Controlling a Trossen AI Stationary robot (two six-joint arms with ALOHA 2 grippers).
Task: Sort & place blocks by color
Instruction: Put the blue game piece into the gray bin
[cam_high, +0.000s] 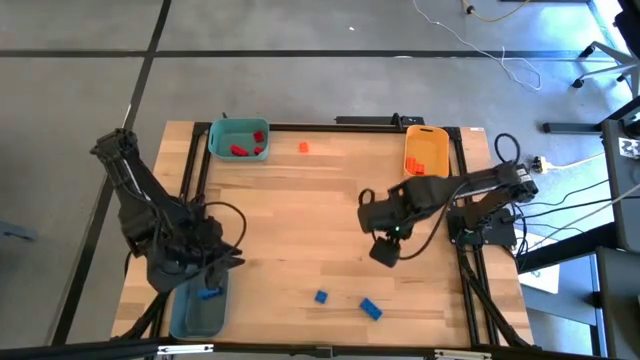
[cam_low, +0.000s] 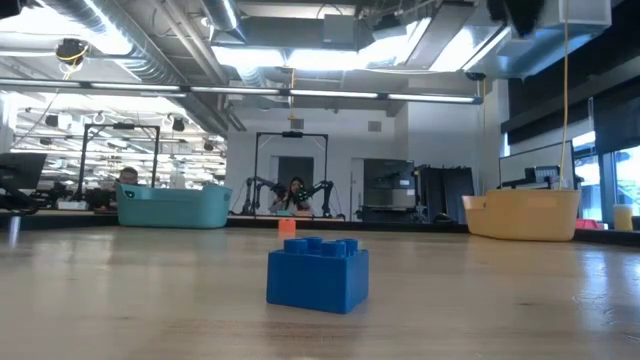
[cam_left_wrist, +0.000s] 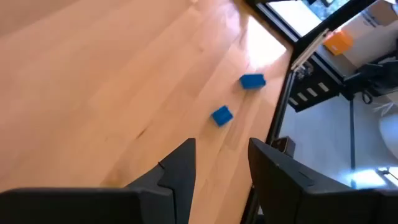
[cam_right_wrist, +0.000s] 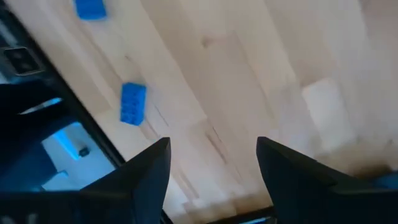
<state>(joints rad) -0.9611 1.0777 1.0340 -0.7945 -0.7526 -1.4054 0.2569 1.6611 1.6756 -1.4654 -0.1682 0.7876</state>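
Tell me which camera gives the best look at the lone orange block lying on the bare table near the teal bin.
The high view: the orange block lies in the open on the table, between the teal bin and the yellow-orange bin. The low view shows it far off, small. Neither wrist view shows it.

Bright overhead light, blurred wrist views

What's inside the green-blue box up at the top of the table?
The teal bin holds red blocks. How many is unclear; they lie bunched together, and the low view shows only its outer wall.
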